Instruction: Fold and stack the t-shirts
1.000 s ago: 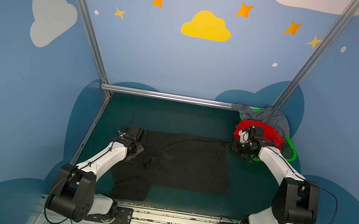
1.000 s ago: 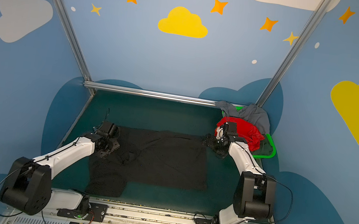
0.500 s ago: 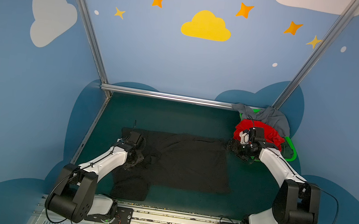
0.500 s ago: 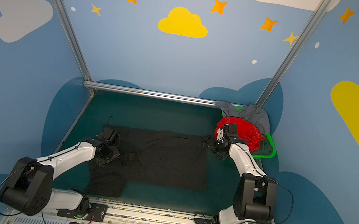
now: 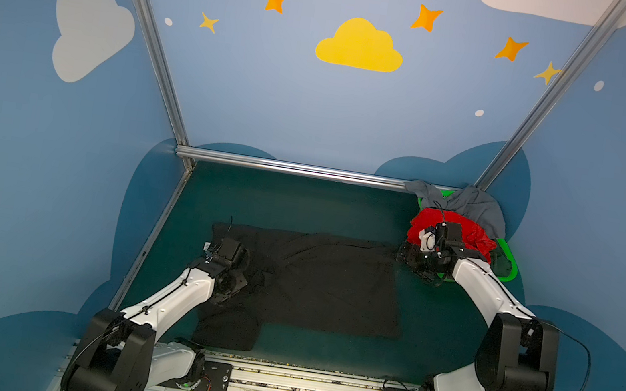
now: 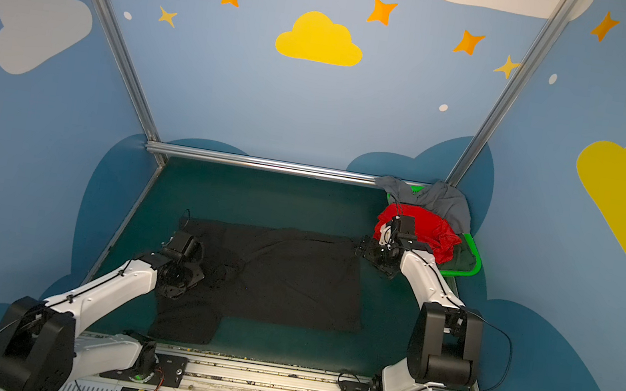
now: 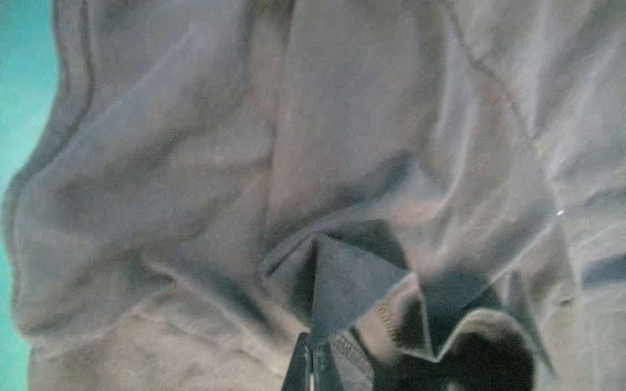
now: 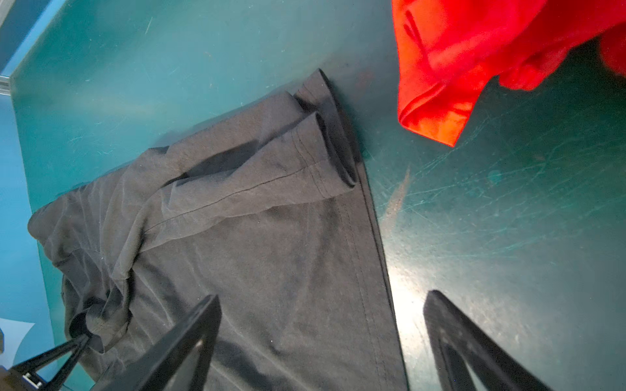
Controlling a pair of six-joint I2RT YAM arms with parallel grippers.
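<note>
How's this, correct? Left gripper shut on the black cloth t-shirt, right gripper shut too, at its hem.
One error: the right gripper is open. The right wrist view shows its jaws spread wide, straddling the hem of the black cloth t-shirt. The left gripper is shut on it, as stated.

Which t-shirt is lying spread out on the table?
The black t-shirt; the red t-shirt and grey t-shirt are heaped on the green basket.
</note>
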